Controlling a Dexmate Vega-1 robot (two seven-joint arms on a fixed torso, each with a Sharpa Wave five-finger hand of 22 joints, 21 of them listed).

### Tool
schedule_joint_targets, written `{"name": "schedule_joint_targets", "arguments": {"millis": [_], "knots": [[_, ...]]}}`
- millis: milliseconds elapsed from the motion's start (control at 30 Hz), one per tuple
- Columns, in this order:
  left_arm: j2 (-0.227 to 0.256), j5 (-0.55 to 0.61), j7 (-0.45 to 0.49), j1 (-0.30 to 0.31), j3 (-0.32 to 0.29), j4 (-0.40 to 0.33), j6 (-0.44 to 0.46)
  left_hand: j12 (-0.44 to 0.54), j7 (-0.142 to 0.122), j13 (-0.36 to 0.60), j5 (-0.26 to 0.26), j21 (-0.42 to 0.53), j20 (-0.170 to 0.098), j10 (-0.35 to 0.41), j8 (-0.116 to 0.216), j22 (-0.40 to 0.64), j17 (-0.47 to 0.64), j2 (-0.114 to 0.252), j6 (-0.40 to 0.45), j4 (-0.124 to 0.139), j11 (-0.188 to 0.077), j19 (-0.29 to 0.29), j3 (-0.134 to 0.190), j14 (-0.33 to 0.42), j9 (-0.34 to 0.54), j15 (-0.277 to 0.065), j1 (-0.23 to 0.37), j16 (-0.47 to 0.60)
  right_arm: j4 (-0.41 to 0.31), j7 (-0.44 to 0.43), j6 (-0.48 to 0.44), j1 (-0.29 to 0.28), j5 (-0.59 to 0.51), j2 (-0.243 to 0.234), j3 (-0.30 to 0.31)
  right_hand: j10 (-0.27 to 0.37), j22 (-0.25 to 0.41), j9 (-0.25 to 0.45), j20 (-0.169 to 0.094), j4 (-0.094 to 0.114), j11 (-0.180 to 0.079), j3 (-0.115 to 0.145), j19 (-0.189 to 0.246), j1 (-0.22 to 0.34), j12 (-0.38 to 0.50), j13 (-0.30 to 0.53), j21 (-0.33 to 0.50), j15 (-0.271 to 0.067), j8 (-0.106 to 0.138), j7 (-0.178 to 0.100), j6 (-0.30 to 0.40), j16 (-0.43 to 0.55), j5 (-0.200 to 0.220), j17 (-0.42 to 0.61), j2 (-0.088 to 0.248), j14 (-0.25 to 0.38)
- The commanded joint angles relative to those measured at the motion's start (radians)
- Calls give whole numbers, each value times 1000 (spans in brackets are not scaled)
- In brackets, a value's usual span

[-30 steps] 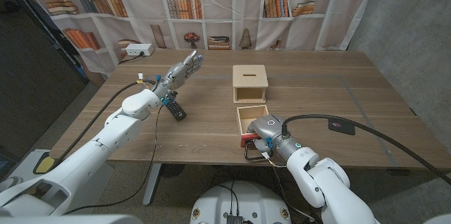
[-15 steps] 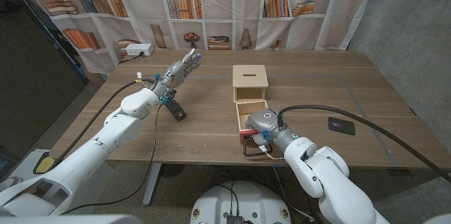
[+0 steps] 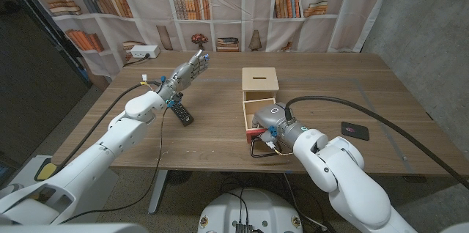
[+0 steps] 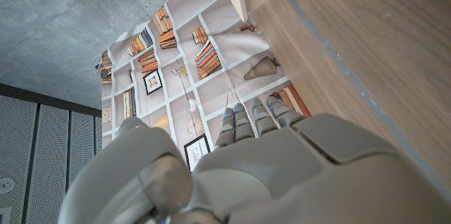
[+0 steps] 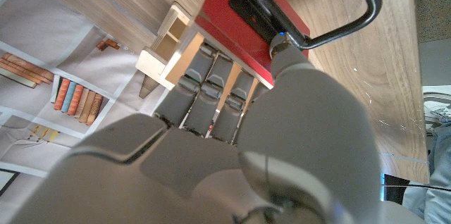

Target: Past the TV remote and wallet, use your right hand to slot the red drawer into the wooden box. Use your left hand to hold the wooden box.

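Table [image 3: 352, 94] first, then wooden box [image 3: 260, 86] at frame centre, red drawer [image 3: 256, 124] just below it — clamped by right hand [image 3: 270, 123], not yet seated. Left hand [image 3: 187, 72] upper left, raised, fingers apart, well off the box. Best brace the box, square the drawer, push straight. Remote [image 3: 180, 113] centre left.

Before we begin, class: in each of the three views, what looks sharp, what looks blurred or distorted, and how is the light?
Head view: even light, soft shadows, wooden box sharp. Left wrist view: left hand large and soft up close, bookshelf backdrop bent toward the edges. Right wrist view: right hand blurred, red drawer fairly sharp.
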Motion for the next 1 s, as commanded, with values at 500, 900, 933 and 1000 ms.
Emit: {"name": "schedule_joint_targets", "arguments": {"millis": [500,900,933,1000], "knots": [[-5,-11,-38,-19,-8,41,-28,1,2,5,-4,-3,-11,4,-4,3,1,4,7,-1,1,-7,-8,0,4,-2,5,-2,79,215,-52,201,209,66,-18,59,7,6,-122,4,-16,-12,9,29,15,16,27,-98,11,-8,42,4,9,-1,47,27],[-5,-10,-68,-41,-8,58,-45,0,1,5,-5,-3,-11,3,-4,3,1,5,7,-1,2,-7,-10,0,4,-3,5,-2,130,205,-100,266,249,58,-51,57,8,6,-123,1,-18,-14,9,30,12,13,32,-98,11,-6,46,3,9,-3,46,30],[-5,-11,-70,-43,-8,60,-46,0,1,5,-5,-3,-11,3,-4,3,1,5,7,-1,2,-7,-10,0,4,-2,5,-2,134,203,-102,271,253,56,-53,57,8,6,-123,1,-16,-14,9,30,11,12,33,-98,11,-7,46,3,9,-3,46,30],[-7,-11,-73,-47,-9,64,-48,0,2,5,-5,-3,-11,3,-4,3,1,5,7,-1,2,-7,-10,0,4,-2,5,-2,142,200,-108,282,260,52,-57,57,8,6,-123,0,-16,-14,8,30,11,11,34,-98,10,-7,46,3,9,-3,46,31]]}}
